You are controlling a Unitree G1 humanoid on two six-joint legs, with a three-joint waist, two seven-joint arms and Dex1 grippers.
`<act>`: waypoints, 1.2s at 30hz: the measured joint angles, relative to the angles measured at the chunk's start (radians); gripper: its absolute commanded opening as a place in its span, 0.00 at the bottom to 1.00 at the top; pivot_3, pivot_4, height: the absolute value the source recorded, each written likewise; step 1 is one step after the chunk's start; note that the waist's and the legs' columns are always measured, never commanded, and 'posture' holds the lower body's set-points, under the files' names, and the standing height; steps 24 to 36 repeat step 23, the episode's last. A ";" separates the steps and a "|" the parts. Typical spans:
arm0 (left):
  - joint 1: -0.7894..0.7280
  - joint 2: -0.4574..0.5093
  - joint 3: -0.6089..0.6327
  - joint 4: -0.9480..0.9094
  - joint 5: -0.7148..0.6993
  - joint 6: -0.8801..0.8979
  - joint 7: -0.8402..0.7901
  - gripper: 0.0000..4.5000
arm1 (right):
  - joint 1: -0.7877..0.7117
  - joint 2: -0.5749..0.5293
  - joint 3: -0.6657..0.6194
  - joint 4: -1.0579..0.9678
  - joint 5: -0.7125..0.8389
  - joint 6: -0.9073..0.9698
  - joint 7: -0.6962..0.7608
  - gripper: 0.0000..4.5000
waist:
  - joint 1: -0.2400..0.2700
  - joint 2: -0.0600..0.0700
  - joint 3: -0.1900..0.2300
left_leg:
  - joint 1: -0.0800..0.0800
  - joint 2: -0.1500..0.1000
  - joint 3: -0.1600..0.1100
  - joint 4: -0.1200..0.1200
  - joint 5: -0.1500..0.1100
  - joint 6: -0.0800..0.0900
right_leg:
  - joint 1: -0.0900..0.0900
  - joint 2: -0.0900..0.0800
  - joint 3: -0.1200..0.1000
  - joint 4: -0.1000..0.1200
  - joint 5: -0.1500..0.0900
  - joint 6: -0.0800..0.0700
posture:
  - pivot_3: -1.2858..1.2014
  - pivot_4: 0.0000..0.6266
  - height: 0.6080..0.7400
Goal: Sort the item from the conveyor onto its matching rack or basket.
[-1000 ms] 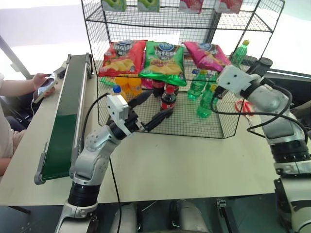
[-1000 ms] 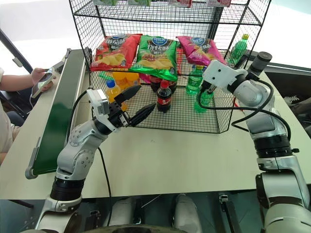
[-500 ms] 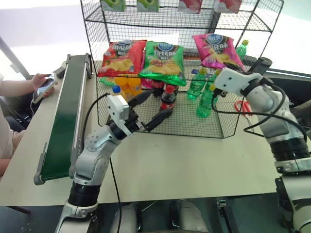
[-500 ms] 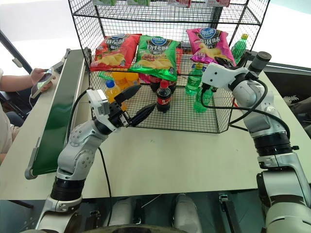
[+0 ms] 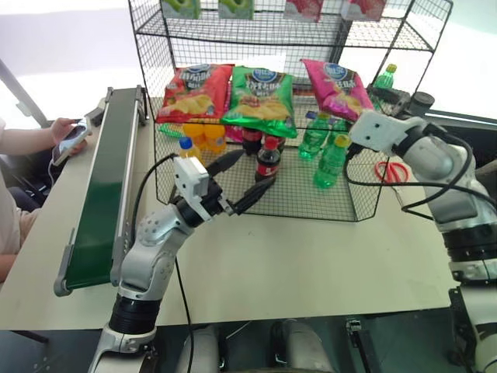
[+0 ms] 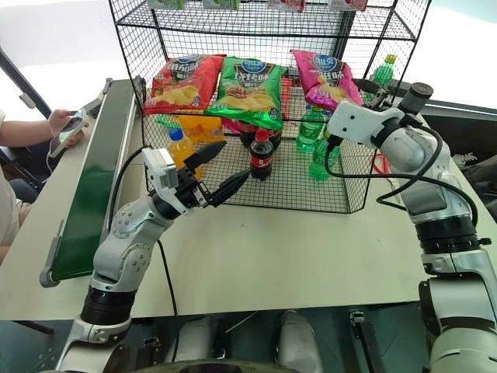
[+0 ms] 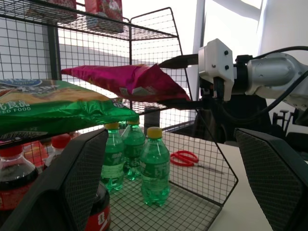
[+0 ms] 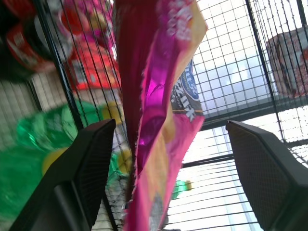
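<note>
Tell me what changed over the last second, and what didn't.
The right gripper opened, letting go of the pink chip bag. Half a second ago the bag stood up above the rack's middle shelf; now it lies there beside the green chip bag. The left gripper stayed open and still, and the bottles and conveyor are unchanged.

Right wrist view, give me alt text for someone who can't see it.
A pink chip bag hangs between the right gripper's two open black fingers, in front of a black wire rack. Green bottles blur behind the mesh.
</note>
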 measured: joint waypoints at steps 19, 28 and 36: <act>0.099 0.458 0.266 0.099 0.007 0.065 -0.138 1.00 | 0.671 -0.032 -0.297 -0.549 0.875 0.420 0.424 0.87 | 0.016 0.000 0.000 | 0.000 -0.001 -0.004 0.001 -0.007 0.011 | 0.001 -0.002 -0.001 -0.002 0.000 0.000 | 0.52 0.24 1.00; 0.160 0.472 0.318 0.113 -0.018 0.065 -0.174 1.00 | 0.723 -0.052 -0.326 -0.509 0.825 0.365 0.487 0.87 | 0.017 0.000 0.000 | 0.000 -0.001 -0.003 0.001 -0.007 0.011 | 0.000 -0.002 0.000 -0.002 0.000 0.000 | 0.52 0.24 1.00; 0.160 0.472 0.318 0.113 -0.018 0.065 -0.174 1.00 | 0.723 -0.052 -0.326 -0.509 0.825 0.365 0.487 0.87 | 0.017 0.000 0.000 | 0.000 -0.001 -0.003 0.001 -0.007 0.011 | 0.000 -0.002 0.000 -0.002 0.000 0.000 | 0.52 0.24 1.00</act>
